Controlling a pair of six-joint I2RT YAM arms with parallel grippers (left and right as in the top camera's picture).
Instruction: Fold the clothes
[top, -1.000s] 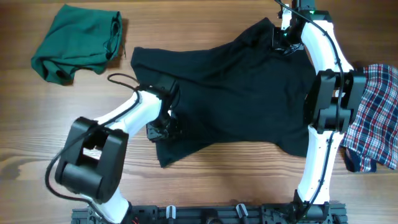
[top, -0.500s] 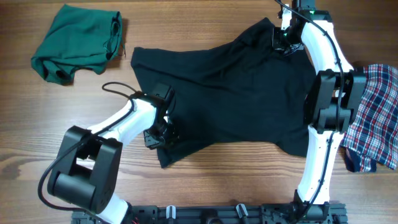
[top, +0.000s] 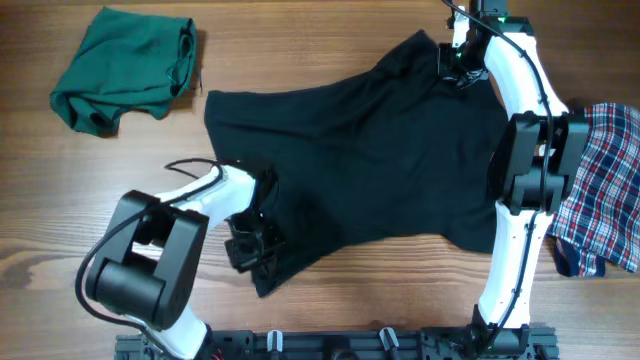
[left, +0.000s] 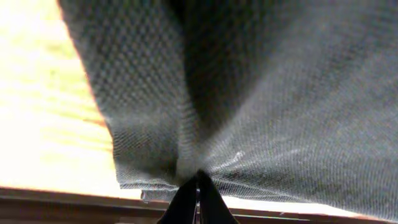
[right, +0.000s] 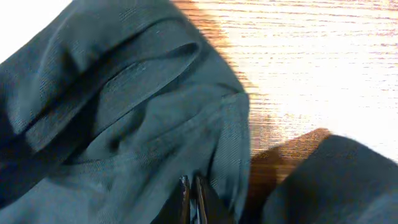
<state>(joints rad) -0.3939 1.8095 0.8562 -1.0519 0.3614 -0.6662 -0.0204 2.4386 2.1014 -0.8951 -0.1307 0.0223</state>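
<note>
Presently the black top (top: 370, 150) lies spread across the middle of the desk (top: 80, 220), creased toward the far edge. The left fingers (left: 198, 198) are closed on a small pinch of its near-left hem. The right fingers (right: 193, 196) are closed on bunched fabric at its far-right end, probably the collar.

Risks:
- Either thin pinch may slip under tension and drop its edge.
- Uneven pull would skew the fold.
- A one-layer hold would leave the lower layer behind.
- The right arm (top: 520, 160) passes just beside the plaid (top: 600, 180) at the right edge and could drag it.

The green one (top: 125, 65), far-left corner, is well apart.
</note>
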